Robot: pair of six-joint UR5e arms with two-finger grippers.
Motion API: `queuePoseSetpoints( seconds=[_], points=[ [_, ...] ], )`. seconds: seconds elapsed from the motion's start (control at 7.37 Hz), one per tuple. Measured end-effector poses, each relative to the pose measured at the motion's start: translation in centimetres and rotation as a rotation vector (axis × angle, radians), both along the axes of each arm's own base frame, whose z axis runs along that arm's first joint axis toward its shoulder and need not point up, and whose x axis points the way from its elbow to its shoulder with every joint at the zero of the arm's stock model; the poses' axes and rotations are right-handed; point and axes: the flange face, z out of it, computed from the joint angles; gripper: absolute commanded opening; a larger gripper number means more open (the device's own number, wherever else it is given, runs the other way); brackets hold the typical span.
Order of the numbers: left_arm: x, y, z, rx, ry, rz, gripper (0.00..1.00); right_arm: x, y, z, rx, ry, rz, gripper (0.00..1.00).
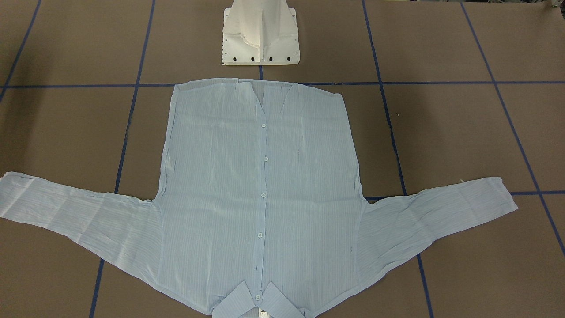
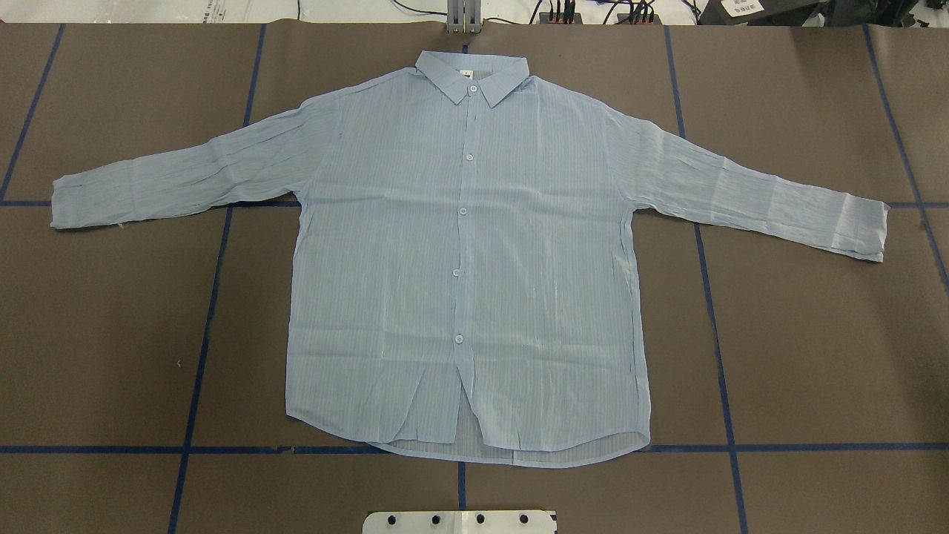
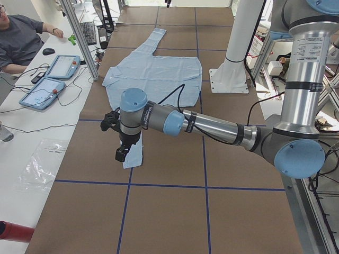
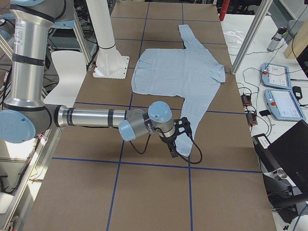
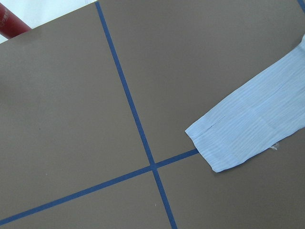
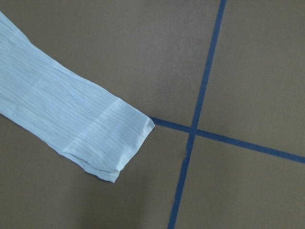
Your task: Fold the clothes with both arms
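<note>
So the shirt (image 2: 467, 245) is laid flat on the worktop (image 2: 111, 334), front up and buttoned, right in between the two pincers. The body's long axis runs straight out from the white base (image 1: 260, 39). The hem (image 2: 519, 454) is on the base side and the collar (image 2: 472, 74) points away from it, toward the far edge.

Both sleeves are spread wide, one reaching out toward each pincer and slanting a bit back to the robot's side. That makes the longest line of the whole thing cuff to cuff, across the worktop.

The left pincer (image 3: 122, 154) hangs off the left arm (image 3: 212, 127) and points down, well above the worktop. The left cuff (image 3: 135, 156) sits just beside it. From the wrist camera that cuff lies flat next to a crossing of blue tape (image 5: 153, 165).

It's the same deal on the other end. The right pincer (image 4: 172, 153) on the right arm (image 4: 91, 118) points down, with the right cuff (image 4: 186, 147) just beside it, also near a tape crossing.

Honestly I can't tell whether either pincer is wide or narrow, since only the side views show them and they're tiny there. They don't touch the cloth, though.

A person (image 3: 18, 37) sits at the side desk, well beyond the left pincer.
</note>
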Motion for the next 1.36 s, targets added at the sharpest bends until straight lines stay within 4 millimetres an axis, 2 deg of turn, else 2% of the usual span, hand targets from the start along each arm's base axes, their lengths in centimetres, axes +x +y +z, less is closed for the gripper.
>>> queuePoseSetpoints(
  seconds=[0.27,0.54,0.68,0.95,1.09,1.36],
  points=[
    [0.0,0.2,0.2,0.000,0.003,0.000,1.00,-3.2,-1.4,-0.2,-0.081,-0.026,0.026,1.00],
    [0.0,0.4,0.1,0.002,0.004,0.001,1.00,-7.6,-4.1,-0.3,-0.145,-0.046,0.064,1.00],
    [0.0,0.4,0.1,0.004,0.004,0.001,1.00,-9.9,-5.3,0.8,-0.151,-0.058,0.086,1.00],
    [0.0,0.4,0.0,0.006,0.004,0.001,1.00,-14.1,-6.0,4.5,-0.134,-0.056,0.120,0.95],
    [0.0,0.5,0.0,0.006,0.004,0.002,1.00,-15.4,-6.0,5.7,-0.129,-0.055,0.124,0.92],
    [0.0,0.5,0.0,0.006,0.004,0.002,1.00,-16.7,-5.7,6.5,-0.133,-0.055,0.118,0.82]
  ],
)
